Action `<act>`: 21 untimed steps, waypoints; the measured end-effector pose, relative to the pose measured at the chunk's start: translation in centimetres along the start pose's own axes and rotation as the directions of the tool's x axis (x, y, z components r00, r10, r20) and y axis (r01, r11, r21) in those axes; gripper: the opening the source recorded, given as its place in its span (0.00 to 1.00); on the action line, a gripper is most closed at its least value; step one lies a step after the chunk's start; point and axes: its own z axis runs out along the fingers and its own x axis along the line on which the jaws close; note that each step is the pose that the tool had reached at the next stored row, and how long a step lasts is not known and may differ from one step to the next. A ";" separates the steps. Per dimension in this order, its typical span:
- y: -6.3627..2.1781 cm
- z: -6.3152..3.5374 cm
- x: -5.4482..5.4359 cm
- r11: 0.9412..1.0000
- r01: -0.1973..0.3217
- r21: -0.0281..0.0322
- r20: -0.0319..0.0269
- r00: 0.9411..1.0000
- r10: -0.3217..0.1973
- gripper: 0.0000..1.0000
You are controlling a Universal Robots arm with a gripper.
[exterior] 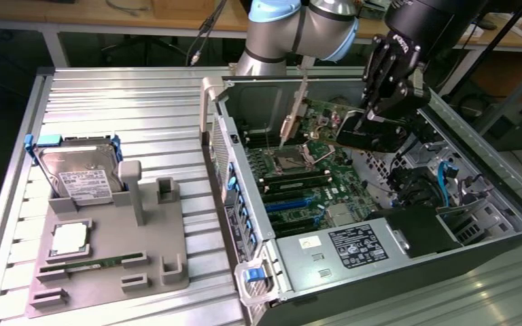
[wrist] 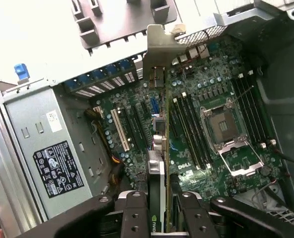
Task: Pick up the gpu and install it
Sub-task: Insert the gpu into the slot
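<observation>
While the black two-fingered claw [exterior: 376, 115] hangs above the open black and silver computer case [exterior: 478, 156], it is closed to a narrow gap on the gpu [exterior: 334, 122], a thin flat card with a green circuit board, a black cooler face and a long silver metal bracket at one end. In the wrist view the claw [wrist: 159, 210] pinches the gpu [wrist: 157, 163] by its two flat faces, and the card stands on edge. Its bracket end points towards the case's rear wall, where the blue-tabbed slot openings sit.

The card's lower edge lies over the case's green motherboard [exterior: 306, 183], beside the long memory slots and the open silver processor socket [wrist: 226, 126]. It hangs well above the board, and the edge does not touch it. The case's side walls stand well apart from the card on both faces. The silver power supply box with the black label [wrist: 42, 148] fills the case's end away from the arm, apart from the card.

Outside the case, near its rear wall, the ribbed metal table [exterior: 125, 102] carries a grey moulded holder [exterior: 107, 278]. In it rest a boxy silver hard drive with a white label [exterior: 79, 176] and a narrow green memory stick [exterior: 89, 261].
</observation>
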 end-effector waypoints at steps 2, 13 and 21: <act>0.00 0.00 0.0 0.998 0.058 0.001 -0.002 0.998 -0.058 0.27; 0.00 0.00 0.0 0.956 0.293 0.005 -0.012 0.956 -0.293 0.27; 0.00 0.00 0.0 0.915 0.403 0.006 -0.016 0.915 -0.403 0.27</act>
